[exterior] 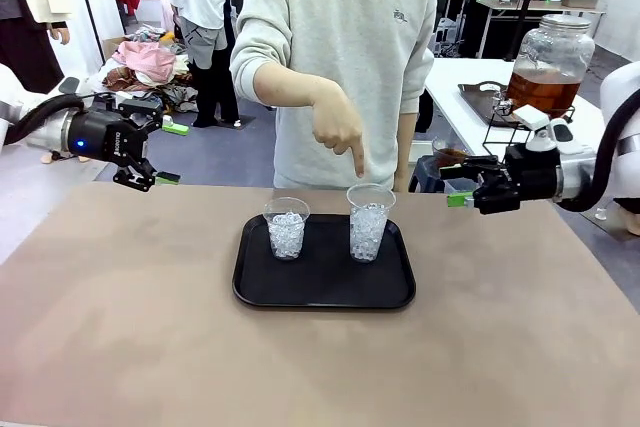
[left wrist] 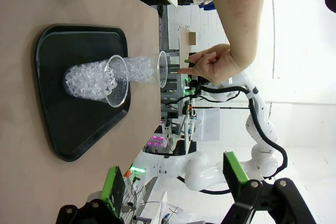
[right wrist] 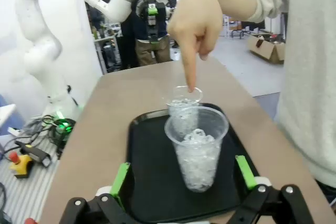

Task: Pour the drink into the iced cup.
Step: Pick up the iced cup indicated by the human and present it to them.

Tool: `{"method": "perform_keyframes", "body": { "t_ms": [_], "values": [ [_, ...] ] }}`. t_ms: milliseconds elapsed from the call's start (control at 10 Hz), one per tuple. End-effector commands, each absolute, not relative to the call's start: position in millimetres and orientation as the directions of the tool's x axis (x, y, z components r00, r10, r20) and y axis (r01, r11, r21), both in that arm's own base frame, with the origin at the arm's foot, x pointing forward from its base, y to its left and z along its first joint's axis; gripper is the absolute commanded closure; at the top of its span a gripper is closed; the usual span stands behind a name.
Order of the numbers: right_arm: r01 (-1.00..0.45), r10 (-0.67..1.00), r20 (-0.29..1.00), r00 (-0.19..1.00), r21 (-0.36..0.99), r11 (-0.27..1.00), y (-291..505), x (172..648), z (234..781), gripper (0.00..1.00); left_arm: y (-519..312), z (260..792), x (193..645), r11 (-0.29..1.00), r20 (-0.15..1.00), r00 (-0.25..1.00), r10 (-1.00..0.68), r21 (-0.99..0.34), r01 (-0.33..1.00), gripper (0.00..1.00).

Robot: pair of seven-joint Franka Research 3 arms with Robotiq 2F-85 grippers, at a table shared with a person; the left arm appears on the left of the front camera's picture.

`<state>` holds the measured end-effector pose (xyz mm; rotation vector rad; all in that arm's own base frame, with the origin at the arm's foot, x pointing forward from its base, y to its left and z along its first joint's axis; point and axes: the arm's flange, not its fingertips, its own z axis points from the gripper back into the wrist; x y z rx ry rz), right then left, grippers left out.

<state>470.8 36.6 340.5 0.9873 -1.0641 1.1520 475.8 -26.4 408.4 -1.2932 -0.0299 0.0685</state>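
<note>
Two clear cups full of ice stand on a black tray. A person's hand points a finger down over the right iced cup. The left iced cup stands beside it. My left gripper hovers open off the table's far left corner. My right gripper hangs open at the far right, facing the cups. What looks like the brown drink sits in a small vessel beyond the table's far edge, near the right gripper.
A large glass jar of amber liquid stands on a white table at the back right, behind my right arm. The person stands at the far edge, facing the tray. Bare brown tabletop lies around the tray on all sides.
</note>
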Motion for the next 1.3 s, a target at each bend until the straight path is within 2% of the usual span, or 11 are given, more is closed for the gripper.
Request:
{"method": "perform_keyframes", "body": {
  "t_ms": [0,700,800,1200],
  "values": [
    [-0.986,0.203,0.978,0.054,0.019,0.168,46.9,477.2,332.4,0.0,-26.0,408.8,474.4,0.27,-0.016,0.998,0.069,-0.962,-0.034,0.0],
    [-0.986,0.205,0.975,0.082,0.05,0.158,39.7,473.4,331.1,0.0,-26.0,408.8,474.4,0.27,-0.016,0.998,0.069,-0.962,-0.034,0.0],
    [-0.991,0.203,0.979,0.019,-0.009,0.136,43.8,484.6,318.0,0.0,-26.0,408.8,474.4,0.27,-0.016,0.998,0.069,-0.962,-0.034,0.0],
    [-0.999,0.154,0.988,-0.016,-0.022,0.033,49.4,514.0,268.8,0.0,-26.0,408.8,474.4,0.27,-0.016,0.998,0.069,-0.962,-0.034,0.0]
  ]
}}
